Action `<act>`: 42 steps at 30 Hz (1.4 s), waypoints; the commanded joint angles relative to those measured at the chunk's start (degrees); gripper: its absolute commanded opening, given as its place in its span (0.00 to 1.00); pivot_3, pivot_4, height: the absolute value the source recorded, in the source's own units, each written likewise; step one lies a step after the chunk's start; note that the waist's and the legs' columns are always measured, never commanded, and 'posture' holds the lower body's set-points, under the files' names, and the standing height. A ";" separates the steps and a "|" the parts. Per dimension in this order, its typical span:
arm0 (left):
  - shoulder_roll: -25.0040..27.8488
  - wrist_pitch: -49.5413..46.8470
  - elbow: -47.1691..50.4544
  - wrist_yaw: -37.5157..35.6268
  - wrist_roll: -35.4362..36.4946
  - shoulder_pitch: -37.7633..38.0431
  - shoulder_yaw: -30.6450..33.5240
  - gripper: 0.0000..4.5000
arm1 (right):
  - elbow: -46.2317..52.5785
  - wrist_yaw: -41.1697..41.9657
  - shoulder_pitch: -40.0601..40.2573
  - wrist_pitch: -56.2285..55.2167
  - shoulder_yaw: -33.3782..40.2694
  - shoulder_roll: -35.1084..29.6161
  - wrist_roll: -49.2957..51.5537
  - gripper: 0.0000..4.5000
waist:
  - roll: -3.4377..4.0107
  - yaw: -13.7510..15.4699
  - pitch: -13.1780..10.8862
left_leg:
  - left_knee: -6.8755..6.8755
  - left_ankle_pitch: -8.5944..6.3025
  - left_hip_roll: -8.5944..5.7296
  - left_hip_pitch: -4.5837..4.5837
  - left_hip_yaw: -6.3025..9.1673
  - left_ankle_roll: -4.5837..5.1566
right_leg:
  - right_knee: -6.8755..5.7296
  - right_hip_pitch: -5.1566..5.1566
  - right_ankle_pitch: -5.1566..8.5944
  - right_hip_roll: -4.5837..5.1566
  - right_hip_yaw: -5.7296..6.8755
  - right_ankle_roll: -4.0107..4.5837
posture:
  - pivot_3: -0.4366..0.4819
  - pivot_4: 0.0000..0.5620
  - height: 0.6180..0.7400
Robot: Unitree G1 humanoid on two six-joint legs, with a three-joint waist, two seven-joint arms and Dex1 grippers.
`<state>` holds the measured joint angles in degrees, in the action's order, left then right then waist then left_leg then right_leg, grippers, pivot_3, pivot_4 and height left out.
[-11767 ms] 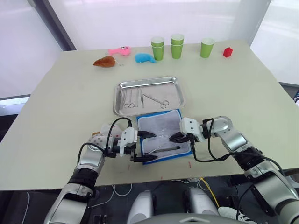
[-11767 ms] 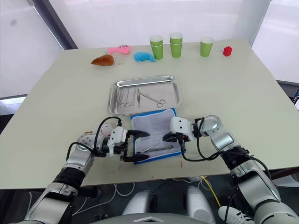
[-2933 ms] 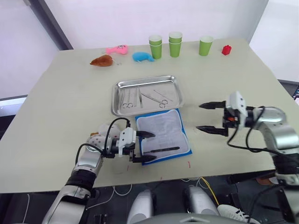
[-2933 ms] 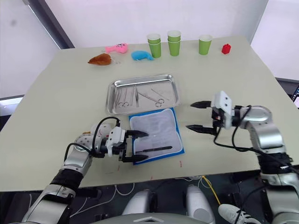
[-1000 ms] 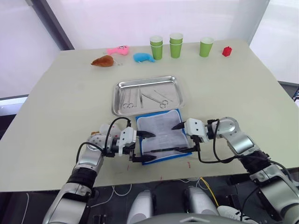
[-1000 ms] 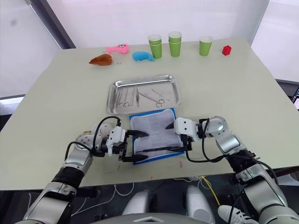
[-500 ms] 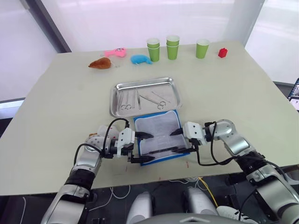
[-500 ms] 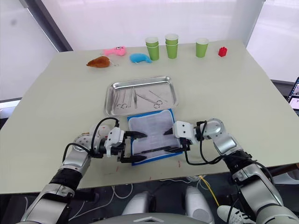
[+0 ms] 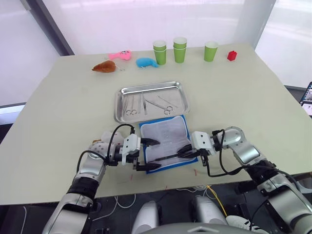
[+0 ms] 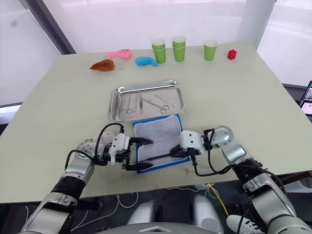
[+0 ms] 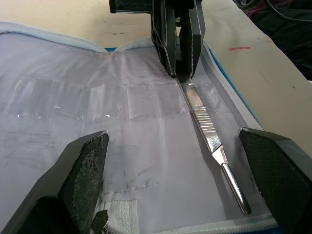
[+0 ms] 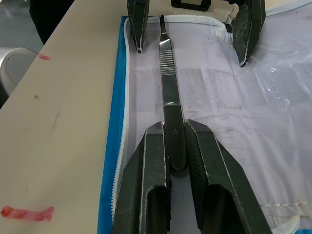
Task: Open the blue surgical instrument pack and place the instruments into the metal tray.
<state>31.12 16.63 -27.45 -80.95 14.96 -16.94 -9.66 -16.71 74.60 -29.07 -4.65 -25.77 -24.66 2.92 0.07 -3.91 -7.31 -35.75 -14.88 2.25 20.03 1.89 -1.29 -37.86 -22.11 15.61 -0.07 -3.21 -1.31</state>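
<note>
over open pack [image 9: 166, 141], right fingers [image 12: 156, 180] pinch handle [image 12: 168, 92]

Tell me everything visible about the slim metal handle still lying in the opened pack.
The slim metal handle is a flat silver strip with a ribbed grip section and a thin tapered end. It lies flat on the pale lining of the opened blue surgical instrument pack, near the pack's front edge and roughly parallel to it. The right tool is shut on one end of it; the left tool sits open around the other, tapered end, not touching it.
</note>
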 commanded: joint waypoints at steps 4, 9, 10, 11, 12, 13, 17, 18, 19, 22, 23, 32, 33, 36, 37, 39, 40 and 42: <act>1.18 -3.40 -4.84 1.03 -5.34 4.25 -3.34 1.00 | 4.82 0.13 0.17 4.68 -0.95 -1.62 -1.73 0.01 | 0.00 0.01 -0.13 | 0.02 0.00 0.00 0.00 0.00 0.00 | 0.01 0.00 0.00 0.01 0.00 0.00 | 0.48 0.27 1.00; 1.24 -3.30 -4.82 1.01 -5.39 4.38 -3.33 1.00 | 10.90 -0.24 -0.59 10.89 -0.91 -3.01 -1.93 0.01 | 0.04 0.13 -0.29 | 0.10 0.00 -0.01 0.01 0.00 0.00 | 0.07 -0.02 0.01 0.03 0.01 0.01 | 0.48 0.27 1.00; 1.26 -3.26 -4.90 0.98 -5.42 4.35 -3.33 1.00 | 11.89 -0.55 -0.91 11.73 -0.84 -3.22 -2.27 0.01 | 0.08 0.16 -0.32 | 0.11 0.00 -0.01 0.01 0.00 0.00 | 0.08 -0.02 0.01 0.03 0.01 0.01 | 0.48 0.27 1.00; 1.26 -3.24 -4.97 0.97 -5.45 4.30 -3.34 1.00 | 12.68 -0.85 -1.19 12.43 -0.79 -3.36 -2.61 0.01 | 0.06 0.17 -0.38 | 0.12 0.00 -0.01 0.02 0.00 0.00 | 0.08 -0.02 0.01 0.03 0.01 0.01 | 0.48 0.27 1.00; 1.26 -3.23 -5.05 0.96 -5.47 4.23 -3.35 1.00 | 13.39 -1.13 -1.44 13.22 -0.75 -3.49 -2.94 0.01 | 0.08 0.19 -0.43 | 0.12 0.00 -0.01 0.02 0.00 0.00 | 0.09 -0.02 0.01 0.03 0.01 0.00 | 0.48 0.27 1.00; 1.26 -3.20 -5.11 0.94 -5.49 4.19 -3.35 1.00 | 14.52 -1.25 -1.75 14.58 -0.66 -3.66 -3.06 0.01 | 0.06 0.19 -0.48 | 0.12 0.00 -0.01 0.02 0.00 0.00 | 0.09 -0.02 0.01 0.03 0.02 0.01 | 0.48 0.27 1.00; 1.11 -3.12 -5.40 1.00 -5.58 3.99 -3.40 1.00 | 18.72 -1.65 -2.97 19.74 -0.29 -4.69 -3.12 0.01 | 0.05 0.20 -0.54 | 0.13 0.00 -0.01 0.02 0.01 0.00 | 0.10 -0.03 0.01 0.04 0.02 0.00 | 0.48 0.27 1.00; 1.09 -3.10 -5.38 0.98 -5.58 4.03 -3.42 1.00 | 19.83 -1.57 -3.31 20.97 -0.20 -5.13 -3.08 0.01 | 0.04 0.22 -0.57 | 0.13 0.00 -0.02 0.02 0.01 -0.01 | 0.10 -0.03 0.01 0.04 0.03 0.00 | 0.48 0.27 1.00; 1.07 -3.10 -5.39 0.96 -5.57 4.04 -3.44 1.00 | 20.79 -1.52 -3.62 22.05 -0.11 -5.52 -3.07 0.01 | 0.04 0.22 -0.57 | 0.13 0.00 -0.02 0.02 0.02 0.00 | 0.10 -0.03 0.01 0.04 0.04 0.00 | 0.48 0.27 1.00; 0.96 -3.03 -5.52 0.94 -5.61 4.02 -3.52 1.00 | 23.22 -1.08 -4.35 24.19 0.30 -6.93 -2.95 0.01 | 0.03 0.25 -0.63 | 0.13 0.00 -0.02 0.02 0.02 -0.01 | 0.10 -0.04 0.01 0.06 0.04 0.00 | 0.48 0.27 1.00; 0.92 -3.01 -5.53 0.95 -5.62 4.05 -3.54 1.00 | 24.02 -0.87 -4.43 24.42 0.52 -7.60 -2.87 0.01 | 0.03 0.27 -0.66 | 0.13 0.00 -0.02 0.02 0.01 -0.01 | 0.10 -0.04 0.01 0.06 0.04 0.00 | 0.48 0.27 1.00; 0.52 -3.08 -5.51 1.10 -5.61 3.94 -3.65 1.00 | 26.66 0.14 -5.38 24.62 2.50 -12.62 -1.44 0.01 | 0.02 0.33 -0.76 | 0.16 0.00 -0.03 0.04 0.03 -0.01 | 0.16 -0.04 0.01 0.09 0.07 0.00 | 0.48 0.27 1.00; 0.47 -3.11 -5.49 1.12 -5.61 3.92 -3.66 1.00 | 26.64 0.28 -5.39 24.39 2.72 -13.15 -1.32 0.01 | 0.02 0.34 -0.76 | 0.16 0.00 -0.03 0.04 0.03 -0.01 | 0.17 -0.04 0.01 0.10 0.07 0.00 | 0.48 0.27 1.00; 0.36 -3.15 -5.49 1.13 -5.65 3.83 -3.71 1.00 | 26.36 0.67 -5.29 23.35 3.39 -14.76 -0.77 0.01 | 0.02 0.40 -0.77 | 0.17 0.00 -0.04 0.04 0.01 -0.01 | 0.21 -0.04 0.01 0.11 0.06 0.00 | 0.48 0.27 1.00; 0.32 -3.15 -5.53 1.14 -5.66 3.77 -3.72 1.00 | 26.24 0.85 -5.24 23.03 3.66 -15.25 -0.51 0.01 | 0.02 0.42 -0.78 | 0.18 0.00 -0.04 0.04 0.01 -0.01 | 0.22 -0.04 0.01 0.11 0.07 0.00 | 0.48 0.27 1.00; 0.27 -3.16 -5.61 1.14 -5.67 3.67 -3.71 1.00 | 25.95 1.16 -5.18 22.30 4.16 -16.21 -0.11 0.01 | 0.03 0.44 -0.78 | 0.19 0.00 -0.04 0.04 0.02 -0.01 | 0.22 -0.04 0.01 0.11 0.07 0.00 | 0.48 0.27 1.00; 0.25 -3.16 -5.64 1.15 -5.67 3.64 -3.71 1.00 | 25.82 1.20 -5.19 22.04 4.30 -16.60 0.09 0.01 | 0.03 0.44 -0.79 | 0.19 0.00 -0.04 0.04 0.02 -0.01 | 0.23 -0.05 0.01 0.12 0.07 0.00 | 0.48 0.27 1.00; 0.23 -3.17 -5.68 1.17 -5.69 3.59 -3.72 1.00 | 25.07 1.52 -5.21 21.04 5.06 -17.75 0.60 0.01 | 0.02 0.46 -0.81 | 0.20 0.00 -0.04 0.04 0.02 -0.01 | 0.23 -0.05 0.01 0.11 0.07 0.00 | 0.48 0.27 1.00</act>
<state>30.83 16.65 -26.16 -80.92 15.05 -16.93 -9.57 7.80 76.38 -32.39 17.91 -24.70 -41.64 2.23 0.10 -3.45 -8.12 -35.55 -14.88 2.21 20.07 1.91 -1.31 -37.63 -22.16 15.62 0.05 -3.15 -1.31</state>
